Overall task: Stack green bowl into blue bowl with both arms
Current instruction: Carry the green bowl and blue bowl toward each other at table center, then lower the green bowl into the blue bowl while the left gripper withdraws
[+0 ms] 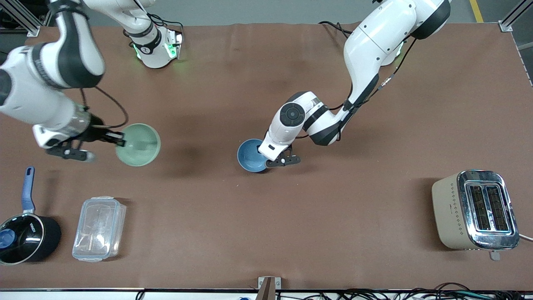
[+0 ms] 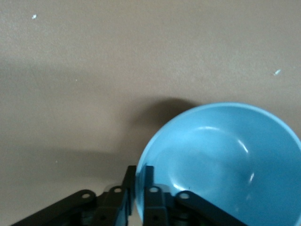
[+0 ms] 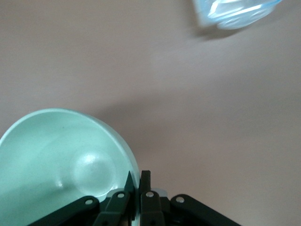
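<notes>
Two bowls, each pinched at its rim. Green bowl (image 1: 138,144): lifted by right hand (image 1: 118,139), toward the right arm's edge of the tabletop (image 1: 266,233). Blue bowl (image 1: 251,155): mid-tabletop, clamped by left hand (image 1: 266,157). Likely light, rigid, slick; rim grips suited.

Brown desk (image 1: 266,216), matte covering, faint creases.

Saucepan (image 1: 26,239): black, blue handle (image 1: 28,189), at the front corner at the right arm's end. Handle points away from the front edge. A blue knob sits on its glass lid.

Clear plastic box (image 1: 99,228), lid on, just beside the saucepan, near the front edge.

Toaster (image 1: 476,210): beige body, chrome top, two slots up, front corner at the left arm's end.

Cables (image 1: 416,293) along the front edge.
</notes>
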Controlling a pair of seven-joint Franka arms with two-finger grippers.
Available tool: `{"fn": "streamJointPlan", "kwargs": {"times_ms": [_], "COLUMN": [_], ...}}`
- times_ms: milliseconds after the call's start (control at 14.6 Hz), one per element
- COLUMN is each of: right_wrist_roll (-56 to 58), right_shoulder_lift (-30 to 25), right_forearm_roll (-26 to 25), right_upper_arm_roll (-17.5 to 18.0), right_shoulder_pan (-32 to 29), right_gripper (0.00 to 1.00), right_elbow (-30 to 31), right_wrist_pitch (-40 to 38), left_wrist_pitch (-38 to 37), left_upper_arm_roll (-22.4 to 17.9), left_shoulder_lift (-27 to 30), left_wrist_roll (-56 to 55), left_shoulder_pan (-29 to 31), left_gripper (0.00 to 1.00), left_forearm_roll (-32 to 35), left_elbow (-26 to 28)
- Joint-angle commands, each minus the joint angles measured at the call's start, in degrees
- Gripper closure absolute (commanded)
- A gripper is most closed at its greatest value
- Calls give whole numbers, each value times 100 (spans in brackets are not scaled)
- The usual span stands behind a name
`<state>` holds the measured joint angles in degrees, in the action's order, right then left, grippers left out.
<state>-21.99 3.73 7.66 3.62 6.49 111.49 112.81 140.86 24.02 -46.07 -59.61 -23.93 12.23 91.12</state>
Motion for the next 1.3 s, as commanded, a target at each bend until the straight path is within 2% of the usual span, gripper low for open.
{"fn": "streamJointPlan", "kwargs": {"times_ms": [0, 137, 342, 479, 615, 752, 957, 1231], "right_wrist_roll": [-1522, -2350, -3291, -3845, -4390, -4656, -4744, -4893], "right_shoulder_lift": [206, 513, 1004, 1417, 1769, 1990, 2149, 2377], "right_forearm_roll": [-79, -281, -641, -1045, -1528, -1801, -1926, -2154], "right_upper_arm_roll": [962, 1560, 2028, 2046, 2046, 2046, 2046, 2046], "right_shoulder_pan": [28, 37, 220, 571, 766, 862, 907, 907], "right_gripper": [100, 100, 100, 100, 100, 100, 100, 100], "right_elbow": [-145, -137, -145, -145, -154, -206, -242, -242], "right_wrist_pitch": [292, 731, 1382, 1926, 2331, 2508, 2631, 2790], "left_wrist_pitch": [-15, -320, -1601, -2385, -2817, -3291, -3872, -4277], "left_upper_arm_roll": [-37, -107, -143, -143, -143, -134, -81, -81], "left_shoulder_lift": [133, 518, 1379, 1907, 2364, 2804, 3305, 3806], "left_wrist_roll": [-121, -86, 246, 694, 1623, 2704, 3839, 4885], "left_shoulder_pan": [10, 238, 791, 1195, 1704, 2206, 2865, 3647], "left_gripper": [0, 0, 0, 0, 0, 0, 0, 0], "left_forearm_roll": [130, 209, 350, 359, 359, 350, 149, -694], "left_elbow": [-182, -297, -752, -956, -947, -939, -939, -939]}}
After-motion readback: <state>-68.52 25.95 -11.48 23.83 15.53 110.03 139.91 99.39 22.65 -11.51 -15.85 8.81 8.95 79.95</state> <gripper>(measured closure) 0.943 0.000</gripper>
